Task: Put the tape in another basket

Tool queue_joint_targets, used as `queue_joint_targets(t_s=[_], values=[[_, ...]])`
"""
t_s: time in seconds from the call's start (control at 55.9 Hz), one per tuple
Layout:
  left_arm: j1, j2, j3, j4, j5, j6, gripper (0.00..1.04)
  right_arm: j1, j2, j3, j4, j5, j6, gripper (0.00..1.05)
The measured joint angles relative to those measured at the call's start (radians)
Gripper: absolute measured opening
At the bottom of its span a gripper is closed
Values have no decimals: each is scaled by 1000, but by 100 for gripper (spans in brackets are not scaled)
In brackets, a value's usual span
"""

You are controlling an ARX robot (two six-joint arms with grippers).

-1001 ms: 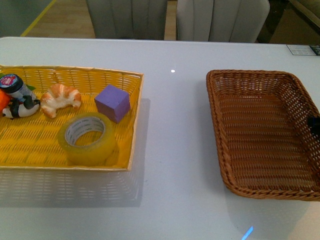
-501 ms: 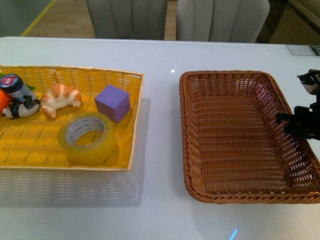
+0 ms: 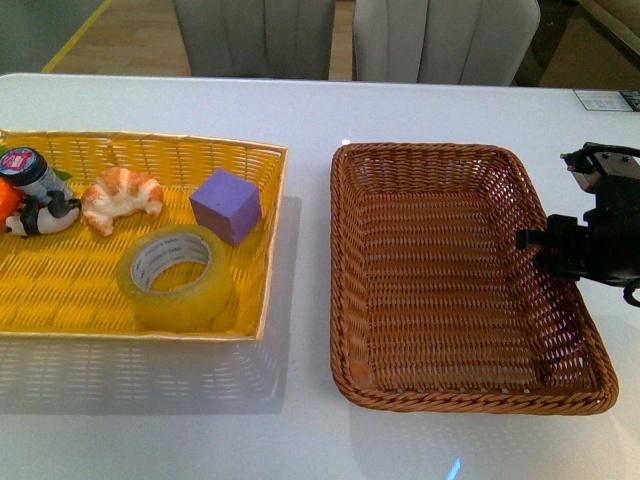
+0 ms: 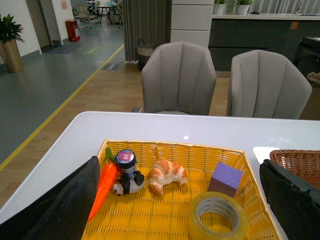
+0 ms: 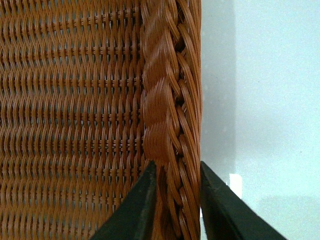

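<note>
1. The tape (image 3: 177, 277) lies flat, hole upward, in the near right corner of a bright yellow basket (image 3: 274, 230). It sits just beside a purple cube (image 3: 225, 205) and is touched by neither gripper.
2. The brown wicker basket (image 3: 342, 300) stands empty on the white table (image 3: 300, 110), near the yellow basket, with a strip of bare table between them. This nearness is judged to keep the tape's carry short.
3. The right gripper (image 5: 177, 167) is closed on the braided rim at the brown wicker basket's right side, one finger inside the wall and one outside. The hold is judged to serve for positioning the basket, not for lifting it.
4. The right arm is seen entering from the right edge, low over the table, its wrist above the rim.
5. The left gripper (image 4: 178, 165) is spread wide and holds nothing. It is raised and held back, facing across the yellow basket, and is judged ready to reach for the tape.
</note>
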Motion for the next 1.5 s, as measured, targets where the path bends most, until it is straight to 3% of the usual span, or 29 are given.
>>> queue_joint_targets(t_s=[0.268,0.483,0.518,0.572,0.661,0.733,0.983,1.037,1.502], values=[[0,0,0,0,0,0,96,-60,-110,-67,79,6,-13,66],[0,0,0,0,0,0,96,-120,-326,-196,179,-60,-12,96],[0,0,0,0,0,0,96,-126,-330,-243,309,-47,-23,93],[0,0,0,0,0,0,96,-130,-337,-390,722,-17,-48,79],[0,0,0,0,0,0,96,-121,-375,-519,981,-15,-56,65],[0,0,0,0,0,0,96,-110,-450,-581,1062,-10,-65,53],[0,0,0,0,0,0,96,-82,-668,-753,1016,18,-71,8],[0,0,0,0,0,0,96,-58,-715,-779,998,69,-76,2],[0,0,0,0,0,0,96,-27,-1202,-911,643,81,-75,2]])
